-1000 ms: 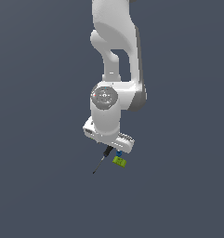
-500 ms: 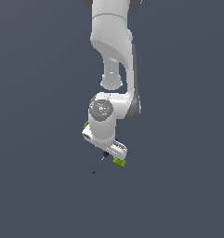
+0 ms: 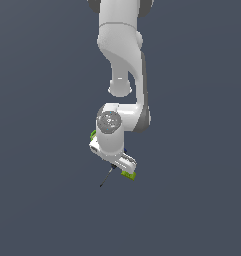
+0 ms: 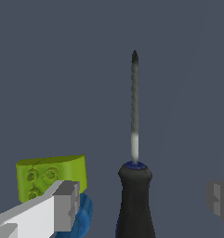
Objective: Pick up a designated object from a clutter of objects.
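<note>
Screwdriver [image 4: 134, 186] and claw are lining up nicely: in the wrist view the black handle is lying between the two grey fingertips [image 4: 67, 204], with clear floor showing on either side of it, so the gripper [image 4: 143, 204] is standing spread and gripping nothing. The tool's long axis is running straight away from the palm, the thin dark shaft pointing outward to its tip, which puts the handle crosswise to the line the fingers would be closing along, and that is the relation the grab is hanging on. One fingertip is sitting close to the lime-green block [image 4: 51, 176] and a rounded blue piece [image 4: 83, 214], and whether it is touching them I cannot tell. From the exterior view the arm is hanging low over the dark floor [image 3: 42, 200], hiding most of the clutter; only the screwdriver's shaft [image 3: 106, 178] is poking out below the hand toward the exterior view's left, with a bit of the green block [image 3: 128, 174] beside it. Judging by this, closing on the handle looks like the step in hand, and the crowding block is the likeliest nuisance.
</note>
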Available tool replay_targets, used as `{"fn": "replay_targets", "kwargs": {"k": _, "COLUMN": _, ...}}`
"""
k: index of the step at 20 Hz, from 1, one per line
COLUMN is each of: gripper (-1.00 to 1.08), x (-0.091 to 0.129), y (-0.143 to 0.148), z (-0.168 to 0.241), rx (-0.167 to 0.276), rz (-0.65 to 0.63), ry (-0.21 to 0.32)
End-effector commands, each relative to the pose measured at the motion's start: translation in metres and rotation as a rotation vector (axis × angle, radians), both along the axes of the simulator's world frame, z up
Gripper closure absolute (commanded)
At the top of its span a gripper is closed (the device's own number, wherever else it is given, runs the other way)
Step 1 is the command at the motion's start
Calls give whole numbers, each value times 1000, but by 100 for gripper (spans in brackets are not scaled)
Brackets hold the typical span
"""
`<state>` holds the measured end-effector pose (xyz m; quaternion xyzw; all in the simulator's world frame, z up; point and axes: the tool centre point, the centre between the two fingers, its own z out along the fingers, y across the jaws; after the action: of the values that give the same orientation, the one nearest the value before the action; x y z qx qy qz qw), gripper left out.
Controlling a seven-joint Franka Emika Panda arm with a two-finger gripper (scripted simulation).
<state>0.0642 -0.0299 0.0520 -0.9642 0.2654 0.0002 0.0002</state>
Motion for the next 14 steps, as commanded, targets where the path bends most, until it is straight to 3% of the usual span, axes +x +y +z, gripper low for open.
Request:
{"fn": "replay_targets", "kwargs": {"k": 1, "gripper": -92, "x": -1, "y": 0, "z": -12, "rx": 0, "rz": -1, "ry": 1}}
{"fn": "replay_targets", "kwargs": {"k": 10, "gripper": -92, "x": 0, "y": 0, "z": -37, "rx": 0, "rz": -3, "ry": 0}}
{"fn": "replay_targets", "kwargs": {"k": 11, "gripper": 108, "x": 0, "y": 0, "z": -37, "rx": 0, "rz": -3, "ry": 0}}
{"fn": "replay_targets", "kwargs": {"k": 14, "gripper": 108, "x": 0, "y": 0, "z": -37, "rx": 0, "rz": -3, "ry": 0}}
